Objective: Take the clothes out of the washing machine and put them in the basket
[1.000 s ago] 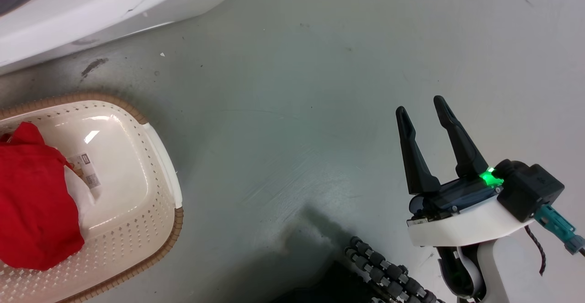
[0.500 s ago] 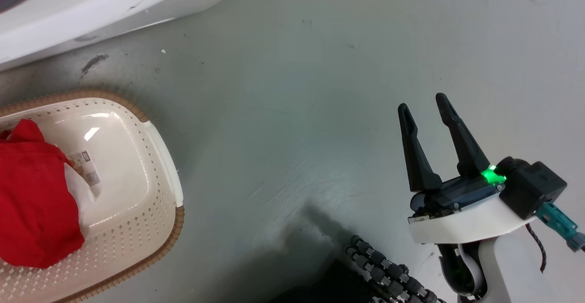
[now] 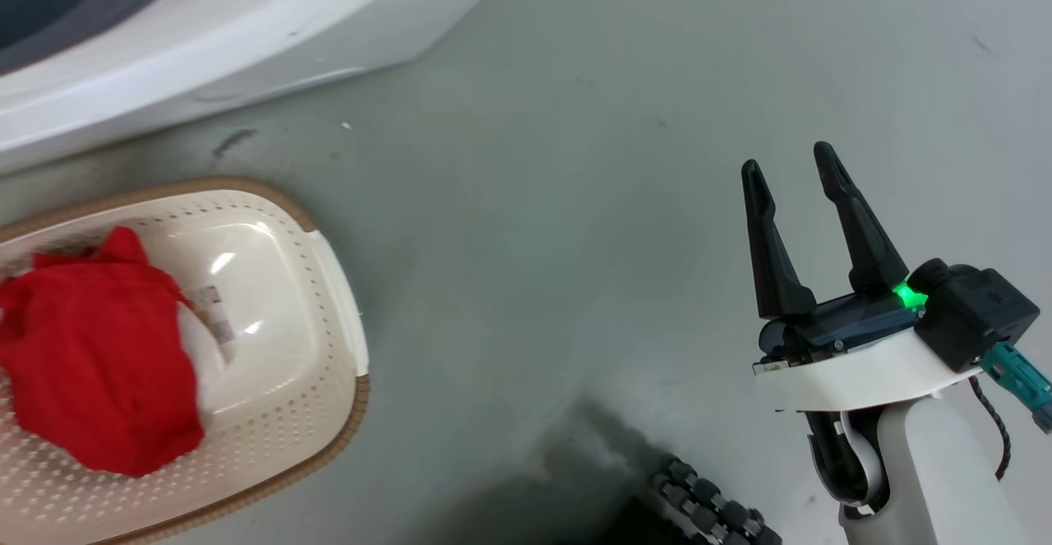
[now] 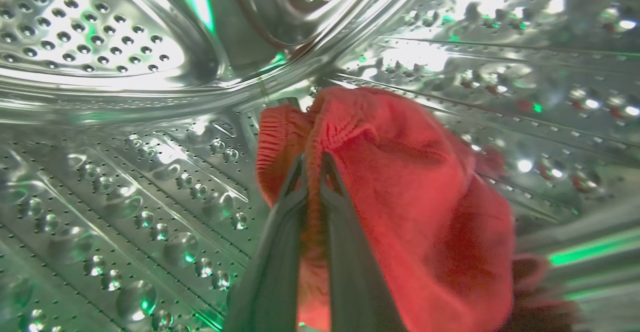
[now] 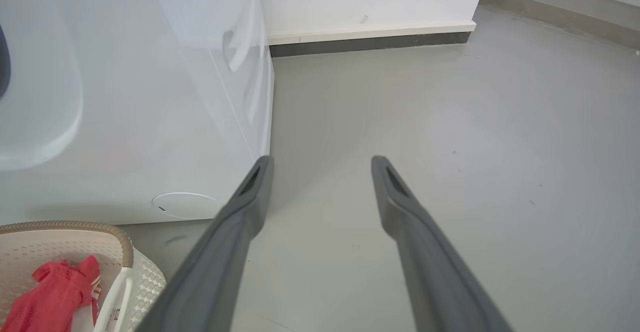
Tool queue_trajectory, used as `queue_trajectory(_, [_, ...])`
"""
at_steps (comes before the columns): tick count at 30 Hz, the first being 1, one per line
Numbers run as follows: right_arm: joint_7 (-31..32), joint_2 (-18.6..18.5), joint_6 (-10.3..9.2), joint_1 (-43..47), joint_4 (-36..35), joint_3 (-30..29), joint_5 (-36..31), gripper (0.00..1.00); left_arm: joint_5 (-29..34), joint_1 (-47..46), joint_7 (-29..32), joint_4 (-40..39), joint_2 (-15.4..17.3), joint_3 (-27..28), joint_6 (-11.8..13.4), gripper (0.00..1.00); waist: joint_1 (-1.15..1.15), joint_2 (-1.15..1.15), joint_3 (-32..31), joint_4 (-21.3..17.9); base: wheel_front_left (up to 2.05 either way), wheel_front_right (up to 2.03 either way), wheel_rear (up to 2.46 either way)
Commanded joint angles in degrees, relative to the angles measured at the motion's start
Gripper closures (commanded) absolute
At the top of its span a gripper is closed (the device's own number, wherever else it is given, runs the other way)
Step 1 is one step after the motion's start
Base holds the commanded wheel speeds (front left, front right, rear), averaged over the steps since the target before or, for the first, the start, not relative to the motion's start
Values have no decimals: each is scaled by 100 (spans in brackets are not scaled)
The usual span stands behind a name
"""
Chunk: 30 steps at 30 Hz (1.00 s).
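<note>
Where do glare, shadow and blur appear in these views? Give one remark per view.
Left wrist view: harsh glare and green glints on the drum, left gripper blurred around the garment. Head view: glare spot in the basket, dark shadow on the floor. Right wrist view: even light, right gripper soft-edged.

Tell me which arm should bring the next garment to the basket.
Left. The left fingers are shut on a red garment inside the drum, ready to pull it out. The right fingers are open above bare floor.

Black-fingered right pincer (image 3: 786, 159); white wrist (image 3: 855, 374); green light (image 3: 906, 295)
</note>
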Motion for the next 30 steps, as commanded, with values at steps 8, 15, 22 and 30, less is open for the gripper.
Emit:
queue_trajectory(8, [-13, 9, -5, 40, 124, -222, -371, 0, -305, 855, -934, 113, -223, -352, -2, 100, 0, 0, -762, 610, 0, 0, 0])
queue_trajectory(15, [-13, 9, -5, 192, 277, -360, -674, 0, -605, 1733, -1848, 211, -431, -524, -1, 100, 0, 0, -1431, 1007, 0, 0, 0])
queue_trajectory(22, [-13, 9, -5, 387, 421, -467, -887, 0, -725, 2625, -2739, 223, -676, -633, -1, 100, 0, 0, -2136, 1339, 0, 0, 0])
queue_trajectory(30, [-13, 9, -5, 675, 560, -530, -1019, 0, -480, 3574, -2975, -691, -758, -316, 254, 100, 0, 0, -2783, 1746, 0, 0, 0])
